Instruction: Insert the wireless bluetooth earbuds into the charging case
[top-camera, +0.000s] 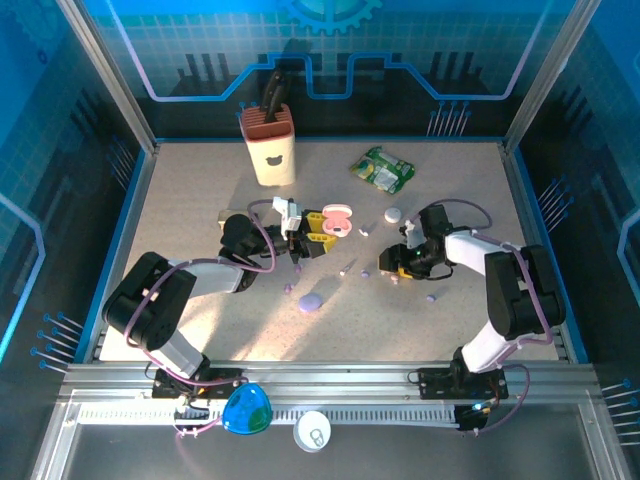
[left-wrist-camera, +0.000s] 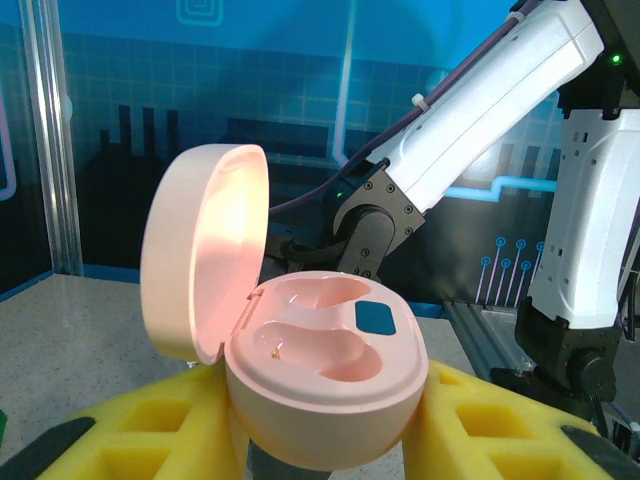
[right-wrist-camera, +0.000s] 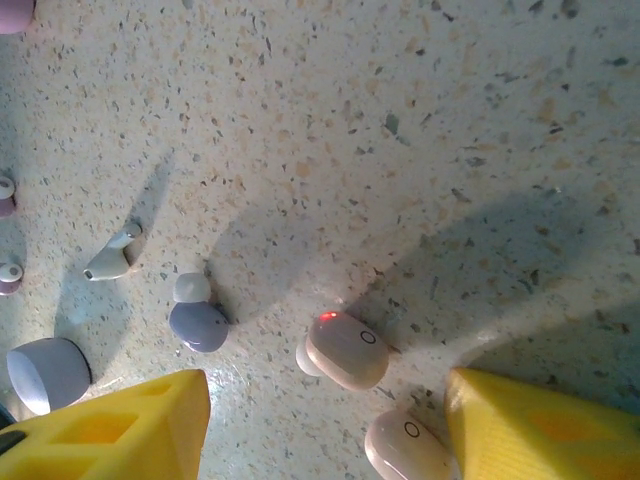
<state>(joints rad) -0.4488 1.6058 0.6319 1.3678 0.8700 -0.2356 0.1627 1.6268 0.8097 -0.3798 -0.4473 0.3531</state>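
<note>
My left gripper (top-camera: 324, 229) is shut on an open pink charging case (left-wrist-camera: 325, 385), clamped between its yellow fingers (left-wrist-camera: 150, 425). The lid (left-wrist-camera: 205, 250) stands up on the left and both wells are empty. My right gripper (right-wrist-camera: 328, 410) hangs open just above the table. Two pinkish earbuds lie between its yellow fingers (right-wrist-camera: 130, 425): one (right-wrist-camera: 345, 350) shows a red light, and the other (right-wrist-camera: 408, 445) lies close to the right finger. A lilac earbud (right-wrist-camera: 198, 320) and a white one (right-wrist-camera: 110, 262) lie further left. In the top view my right gripper (top-camera: 394, 264) is right of the case.
More small earbuds (top-camera: 288, 288) are scattered over the speckled table. A shut purple case (top-camera: 310, 301) lies near the front and a white one (top-camera: 394, 214) further back. A beige holder (top-camera: 270, 145) and a green packet (top-camera: 383, 169) stand at the back.
</note>
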